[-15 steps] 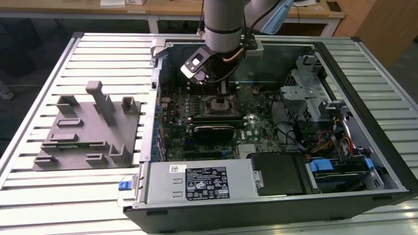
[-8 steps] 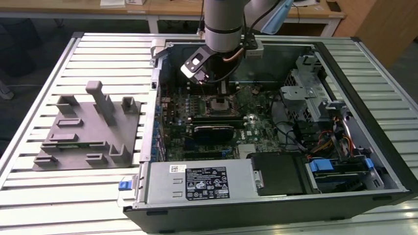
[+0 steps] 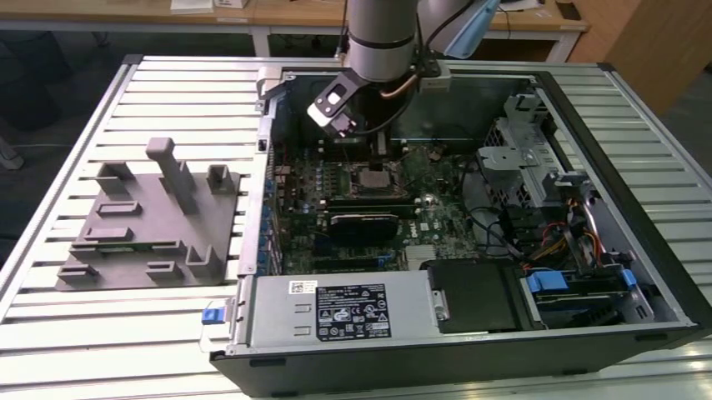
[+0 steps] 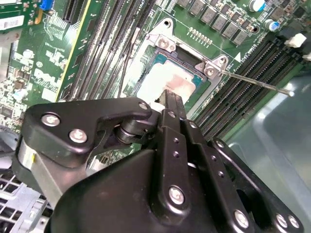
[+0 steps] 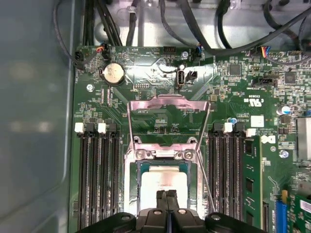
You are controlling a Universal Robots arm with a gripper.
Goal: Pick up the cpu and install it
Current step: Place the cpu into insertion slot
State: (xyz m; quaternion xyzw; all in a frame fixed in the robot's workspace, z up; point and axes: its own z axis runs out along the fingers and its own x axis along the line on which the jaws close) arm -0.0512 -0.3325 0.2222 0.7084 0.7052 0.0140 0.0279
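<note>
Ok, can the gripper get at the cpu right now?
Probably yes: the load plate is swung open, nothing covers the cpu, and the gripper is right over it.

The slatted metal tabletop (image 3: 67,333) carries an open computer case (image 3: 445,367) toward the exterior view's right. A grey fixture plate (image 3: 156,242) with upright blocks lies just beside it, leftward.

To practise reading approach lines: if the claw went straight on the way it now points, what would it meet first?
Most likely the cpu: in the first wrist view the claw points down at its silvery top, which lies within the socket. Whether the tips already touch it is unclear.
</note>
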